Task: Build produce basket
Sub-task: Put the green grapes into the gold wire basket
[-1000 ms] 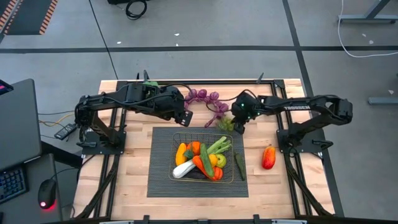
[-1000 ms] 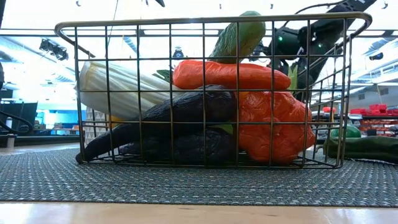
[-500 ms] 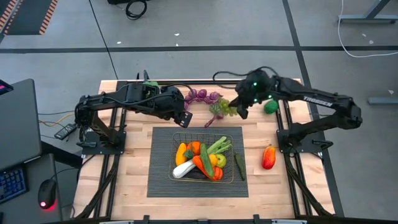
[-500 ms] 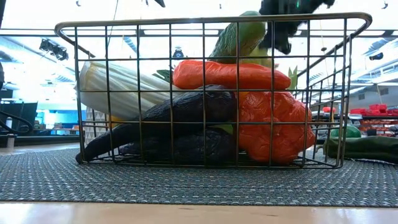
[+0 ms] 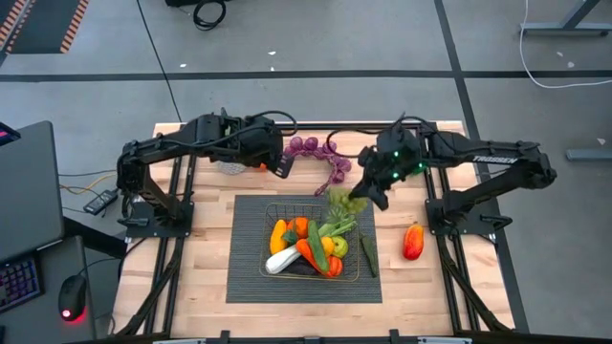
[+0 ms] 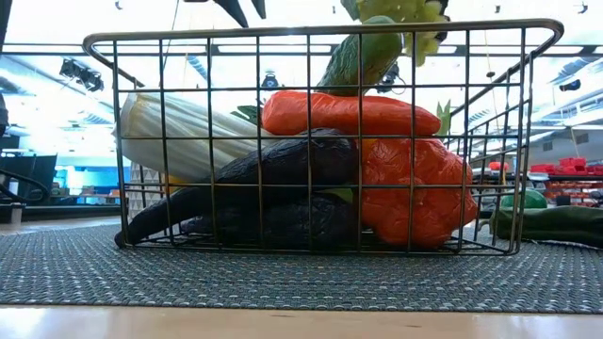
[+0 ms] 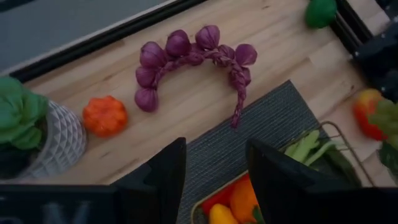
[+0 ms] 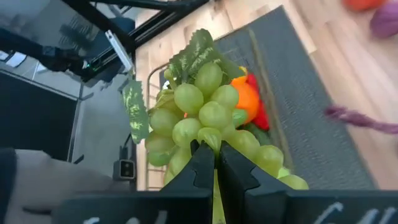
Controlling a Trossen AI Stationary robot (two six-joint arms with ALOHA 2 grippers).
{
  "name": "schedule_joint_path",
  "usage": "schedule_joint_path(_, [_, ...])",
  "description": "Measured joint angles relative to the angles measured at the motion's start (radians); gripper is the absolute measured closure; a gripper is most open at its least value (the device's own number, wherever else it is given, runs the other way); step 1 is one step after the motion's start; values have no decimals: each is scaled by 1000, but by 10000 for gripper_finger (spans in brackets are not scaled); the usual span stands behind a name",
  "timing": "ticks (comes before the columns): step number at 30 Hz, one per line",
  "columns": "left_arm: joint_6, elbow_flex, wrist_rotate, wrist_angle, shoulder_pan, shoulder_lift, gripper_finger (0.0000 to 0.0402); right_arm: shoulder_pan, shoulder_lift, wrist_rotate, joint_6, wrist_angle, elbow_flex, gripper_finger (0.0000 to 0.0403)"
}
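Right gripper [image 8: 212, 163] jaws clamped on green grapes [image 8: 208, 118], held in air above basket [image 5: 312, 241] rim at its 1 o'clock corner. Basket on dark mat [image 5: 251, 277] at table centre, packed with leek [image 6: 179, 132], carrot [image 6: 349, 113], eggplant [image 6: 254, 169], cucumber [image 6: 358, 58]. Left gripper [image 7: 214, 177] jaws part open, empty, above table at basket's 11 o'clock, near plant pot [image 7: 46, 140].

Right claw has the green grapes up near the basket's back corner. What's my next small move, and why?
Probably ease the right claw a little further over the basket, then lower. It is shut on the green grapes, which hang over the rim's far right corner, above the piled produce.
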Motion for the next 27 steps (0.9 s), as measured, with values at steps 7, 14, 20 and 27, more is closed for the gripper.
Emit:
schedule_joint_path(7, [53, 0, -1, 11, 0, 0, 228, 99, 19, 137, 153, 40, 0, 389])
schedule_joint_path(14, [100, 0, -3, 22, -1, 0, 228, 156, 66, 152, 255, 86, 0, 374])
schedule_joint_path(20, [107, 0, -2, 6, -13, 0, 228, 199, 125, 150, 281, 156, 0, 357])
schedule_joint_path(27, [104, 0, 1, -22, -39, 0, 228, 206, 174, 169, 281, 194, 0, 261])
